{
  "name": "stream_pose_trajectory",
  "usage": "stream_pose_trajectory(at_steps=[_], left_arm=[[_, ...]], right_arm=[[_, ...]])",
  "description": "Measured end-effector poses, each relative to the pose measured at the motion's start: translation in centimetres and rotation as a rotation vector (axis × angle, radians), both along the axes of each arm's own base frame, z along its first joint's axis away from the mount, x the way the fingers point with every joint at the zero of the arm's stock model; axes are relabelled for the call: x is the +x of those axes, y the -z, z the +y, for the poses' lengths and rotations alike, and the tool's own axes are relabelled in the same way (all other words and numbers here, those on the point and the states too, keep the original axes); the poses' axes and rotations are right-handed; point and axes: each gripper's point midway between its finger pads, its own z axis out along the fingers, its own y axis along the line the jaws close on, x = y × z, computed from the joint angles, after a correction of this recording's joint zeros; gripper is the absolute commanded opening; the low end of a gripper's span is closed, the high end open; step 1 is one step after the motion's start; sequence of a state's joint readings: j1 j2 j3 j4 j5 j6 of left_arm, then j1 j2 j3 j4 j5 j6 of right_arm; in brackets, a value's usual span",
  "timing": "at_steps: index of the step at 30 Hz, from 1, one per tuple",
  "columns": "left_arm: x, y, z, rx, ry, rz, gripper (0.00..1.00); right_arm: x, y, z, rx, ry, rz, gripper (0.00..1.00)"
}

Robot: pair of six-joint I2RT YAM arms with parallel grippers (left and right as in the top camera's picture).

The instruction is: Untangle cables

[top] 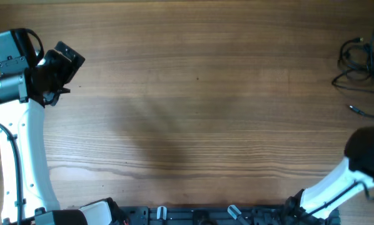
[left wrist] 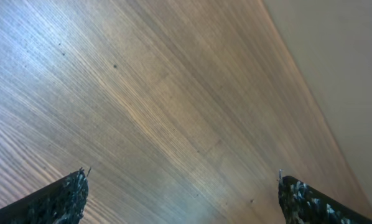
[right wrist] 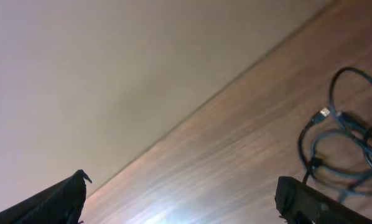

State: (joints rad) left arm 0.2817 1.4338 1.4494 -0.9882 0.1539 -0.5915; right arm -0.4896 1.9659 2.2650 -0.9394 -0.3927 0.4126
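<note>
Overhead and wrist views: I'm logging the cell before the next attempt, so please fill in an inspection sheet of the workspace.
Surface: wooden table, grain visible, soft shadows.
Job's things: cables, a loose tangle at the table's right edge, touched by neither gripper.
Clutter: nothing seen.
Grippers: left gripper open, empty, over the table's left side; right gripper open, empty, tangle ahead to its right.
Cables: black arm wire runs along the left arm.
Surroundings: pale surface beyond the table edge; black rail along the near edge.

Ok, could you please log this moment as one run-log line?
cables: tangled, right edge of table, not held | left gripper: open, empty | right gripper: open, empty, facing cables
</note>
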Motion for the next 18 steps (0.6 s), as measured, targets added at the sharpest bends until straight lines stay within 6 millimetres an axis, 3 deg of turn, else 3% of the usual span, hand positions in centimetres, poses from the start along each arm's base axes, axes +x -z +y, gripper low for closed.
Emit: stream_pose_trajectory(at_steps=[3, 5, 10, 14, 18], left_arm=[[-0.3, 0.2, -0.1, -0.005, 0.0, 0.017, 1.0], [-0.5, 0.3, -0.1, -0.006, 0.0, 0.022, 1.0], [-0.4, 0.3, -0.1, -0.006, 0.0, 0.022, 1.0], [-0.4, 0.3, -0.1, -0.006, 0.0, 0.022, 1.0], [-0.5, 0.3, -0.1, -0.006, 0.0, 0.023, 1.0]], right_arm=[[-4.4, -5.1, 2.5, -0.05, -0.025, -0.043, 1.0], [-8.7, -7.7, 4.9, -0.08, -0.059, -0.039, 1.0], [-15.8, -9.4, 8.9, -0.159, -0.143, 0.009, 1.0], [-19.5, -10.7, 12.1, -0.204, -0.232, -0.007, 1.0], [-23.2, -10.3, 15.1, -0.169, -0.301, 0.025, 1.0]])
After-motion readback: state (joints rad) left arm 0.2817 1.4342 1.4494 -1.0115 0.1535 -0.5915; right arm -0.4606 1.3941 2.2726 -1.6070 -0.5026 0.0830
